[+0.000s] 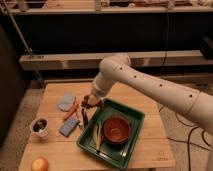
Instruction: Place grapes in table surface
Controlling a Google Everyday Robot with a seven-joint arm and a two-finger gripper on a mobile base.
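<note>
My gripper (91, 101) hangs at the end of the white arm that reaches in from the right. It is over the tray's far left corner and shut on the grapes (93, 104), a small dark reddish bunch held well above the table surface (55, 150). The table surface is a light tan wooden top. The bunch is partly hidden by the fingers.
A dark green tray (131, 150) holds a red-brown bowl (116, 129) and a yellowish utensil (98, 134). On the table are a grey-blue pad (65, 101), an orange stick-like item (71, 110), a blue sponge (69, 126), a white cup with dark contents (40, 126) and a yellow-orange fruit (40, 163).
</note>
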